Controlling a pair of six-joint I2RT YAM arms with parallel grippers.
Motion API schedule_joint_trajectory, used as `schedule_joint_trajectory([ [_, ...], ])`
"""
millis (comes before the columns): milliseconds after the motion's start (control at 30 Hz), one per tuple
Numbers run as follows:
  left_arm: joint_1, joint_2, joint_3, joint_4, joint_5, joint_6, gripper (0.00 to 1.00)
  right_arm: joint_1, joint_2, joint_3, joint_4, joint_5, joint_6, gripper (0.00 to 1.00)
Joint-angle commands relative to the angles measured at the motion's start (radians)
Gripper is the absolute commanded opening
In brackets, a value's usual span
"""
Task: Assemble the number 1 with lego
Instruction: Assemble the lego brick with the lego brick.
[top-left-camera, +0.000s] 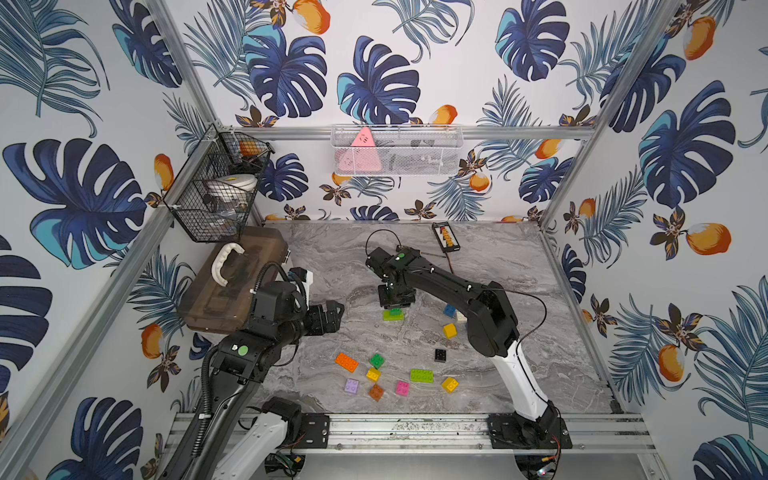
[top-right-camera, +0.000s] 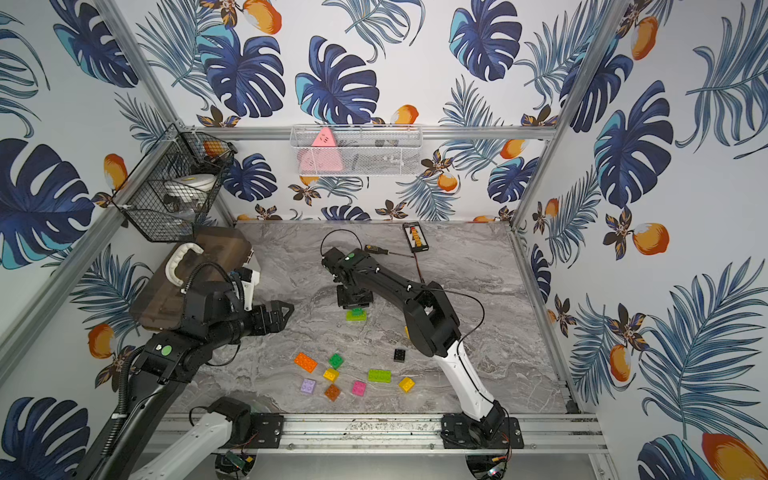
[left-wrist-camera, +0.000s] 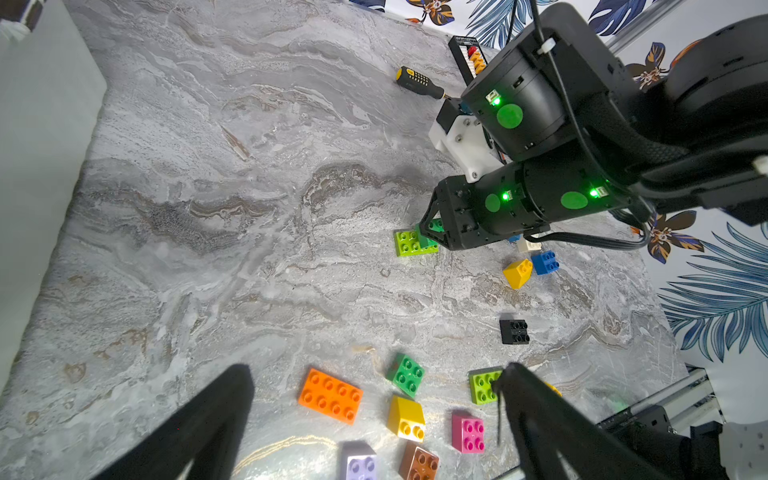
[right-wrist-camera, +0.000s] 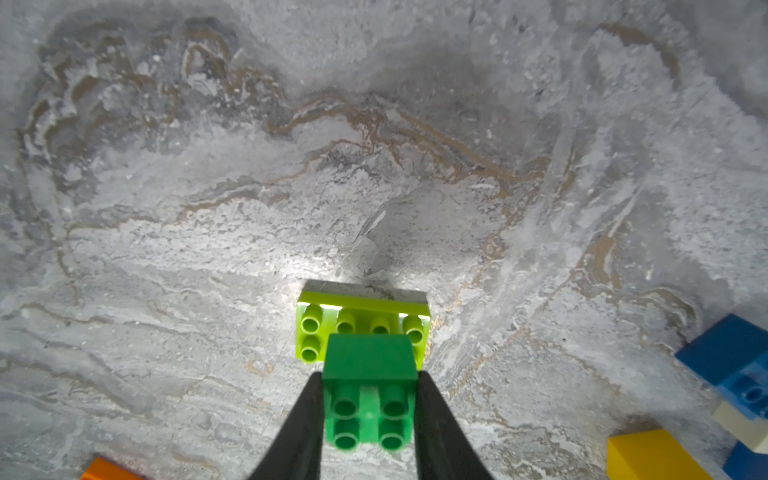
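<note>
The right gripper (right-wrist-camera: 370, 399) is seen pinching a dark green brick (right-wrist-camera: 370, 357), with its jaws pressed against two opposite sides. This brick is held over a lime brick (right-wrist-camera: 357, 309), which lies studs-up on the table (right-wrist-camera: 166, 208). Whether the two are seated together cannot be told. The left gripper (left-wrist-camera: 378, 370) is spread wide, nothing is held in it, and it is kept well apart from the lime brick.

In both top views the grip is mostly hidden beneath the gripper's body, and it is shown plainly only by the right wrist view. A blue brick (right-wrist-camera: 731, 357) near the lime brick is also caught there. A screwdriver (left-wrist-camera: 417, 81) beyond the lime brick is shown by the left wrist view, and an orange brick (left-wrist-camera: 330, 395) is seen well below the left gripper.
</note>
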Motion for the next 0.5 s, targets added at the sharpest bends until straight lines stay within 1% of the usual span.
schedule_joint_trajectory([
  [0, 0.004, 0.0, -0.001, 0.029, 0.003, 0.016, 0.99, 0.001, 0.001, 0.001, 0.006, 0.008, 0.033, 0.22],
  [467, 0.007, 0.0, -0.002, 0.029, 0.004, 0.014, 0.99, 0.006, -0.009, -0.042, 0.055, 0.007, 0.087, 0.17],
])
